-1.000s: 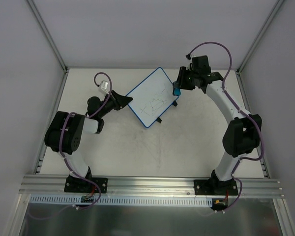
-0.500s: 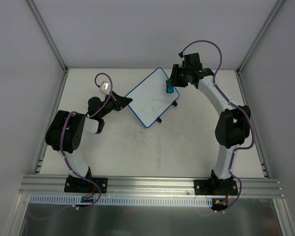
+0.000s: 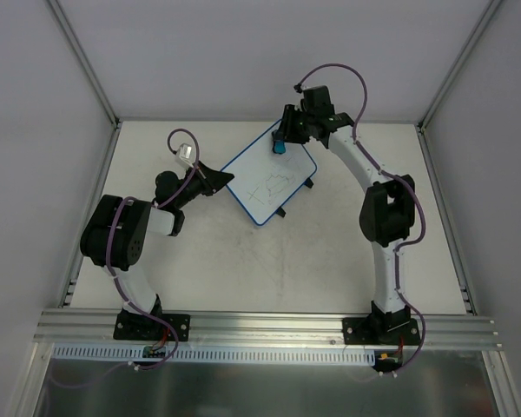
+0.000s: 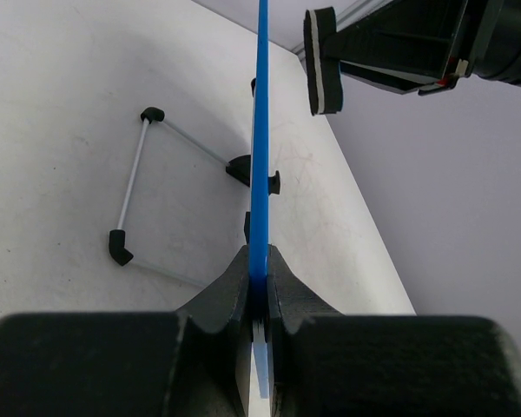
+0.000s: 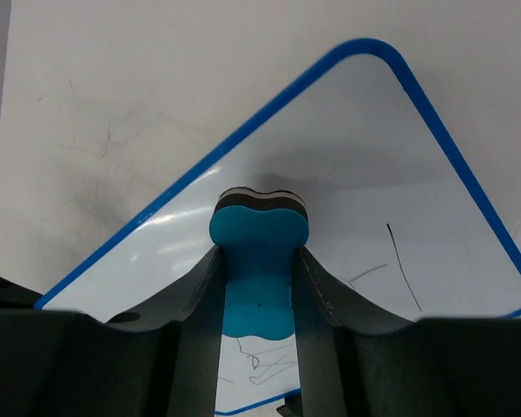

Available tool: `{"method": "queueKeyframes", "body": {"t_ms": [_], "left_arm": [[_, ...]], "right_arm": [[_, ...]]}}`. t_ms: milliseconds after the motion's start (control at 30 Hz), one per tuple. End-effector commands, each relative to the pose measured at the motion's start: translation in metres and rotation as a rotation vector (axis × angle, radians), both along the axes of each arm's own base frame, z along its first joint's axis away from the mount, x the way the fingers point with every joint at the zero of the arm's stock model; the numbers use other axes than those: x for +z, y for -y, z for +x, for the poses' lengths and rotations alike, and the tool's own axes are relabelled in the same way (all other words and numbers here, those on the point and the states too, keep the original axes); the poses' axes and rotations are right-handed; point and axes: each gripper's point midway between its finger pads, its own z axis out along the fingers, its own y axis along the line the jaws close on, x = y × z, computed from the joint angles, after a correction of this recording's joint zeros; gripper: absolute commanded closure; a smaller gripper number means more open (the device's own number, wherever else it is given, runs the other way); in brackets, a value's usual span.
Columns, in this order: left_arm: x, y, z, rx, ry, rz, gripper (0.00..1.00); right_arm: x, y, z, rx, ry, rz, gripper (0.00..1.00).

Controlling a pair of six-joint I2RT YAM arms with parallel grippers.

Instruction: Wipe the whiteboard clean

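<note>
My left claw (image 4: 259,271) is clamped on the whiteboard (image 3: 269,172), its two fingers (image 4: 230,291) pinched tight on the thin blue edge at the corner nearest my left arm. From my left wrist the board shows edge-on, a single blue line running away from the jaws. The board sits at a slant in the far middle of the table (image 3: 330,261), with two small black tabs (image 3: 308,182) along its near right edge. My right claw (image 5: 259,261) is closed around the blue eraser (image 5: 259,228), gripping its narrow waist with the dark felt (image 4: 321,61) turned toward the board. I hold it at the far corner of the board, over bare white surface. From my left wrist the felt looks a little off the board's face, so I cannot tell whether it truly touches. Thin pen lines (image 3: 273,184) cross the middle of the board, nearer my bases than the eraser, not yet wiped. Beneath the board, on the table, my left wrist view shows a thin wire stand (image 4: 130,201) with black tips.
</note>
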Motion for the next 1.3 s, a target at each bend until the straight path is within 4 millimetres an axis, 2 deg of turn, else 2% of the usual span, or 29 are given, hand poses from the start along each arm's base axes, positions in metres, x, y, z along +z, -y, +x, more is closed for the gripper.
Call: {"method": "queueKeyframes", "body": {"t_ms": [0, 300, 533, 600, 700, 800, 900, 1033, 1100, 1167, 1200, 1267], "left_arm": [[0.016, 0.003, 0.001, -0.013, 0.144, 0.032, 1.00], [0.013, 0.005, -0.002, -0.028, 0.145, 0.029, 1.00], [0.011, 0.005, -0.002, -0.026, 0.145, 0.047, 1.00], [0.011, 0.006, -0.002, -0.026, 0.147, 0.058, 1.00], [0.011, 0.007, -0.002, -0.028, 0.150, 0.067, 1.00], [0.011, 0.008, -0.003, -0.029, 0.156, 0.069, 1.00], [0.012, 0.008, -0.004, -0.030, 0.161, 0.070, 1.00], [0.012, 0.008, -0.004, -0.032, 0.162, 0.068, 1.00], [0.012, 0.009, -0.004, -0.035, 0.163, 0.067, 1.00], [0.012, 0.009, -0.004, -0.033, 0.164, 0.066, 1.00], [0.012, 0.008, -0.004, -0.033, 0.163, 0.067, 1.00], [0.012, 0.009, -0.005, -0.035, 0.162, 0.066, 1.00]], "right_arm": [[0.028, -0.024, 0.014, 0.017, 0.093, 0.032, 1.00], [0.009, -0.036, 0.026, -0.008, 0.099, 0.002, 1.00], [-0.005, -0.033, 0.029, -0.017, 0.116, -0.059, 1.00], [-0.016, -0.030, 0.027, -0.012, 0.110, -0.089, 0.99], [-0.027, -0.023, 0.028, -0.042, 0.097, -0.116, 0.99], [-0.030, -0.017, 0.028, -0.067, 0.094, -0.139, 1.00], [-0.041, 0.002, 0.028, -0.147, 0.082, -0.191, 1.00], [-0.055, 0.013, 0.028, -0.183, -0.016, -0.084, 1.00], [-0.069, 0.018, 0.026, -0.195, -0.075, -0.035, 1.00], [-0.072, 0.024, 0.029, -0.225, -0.112, 0.049, 1.00], [-0.085, 0.028, 0.025, -0.239, -0.146, 0.057, 1.00], [-0.088, 0.037, 0.026, -0.272, -0.156, 0.079, 1.00]]}}
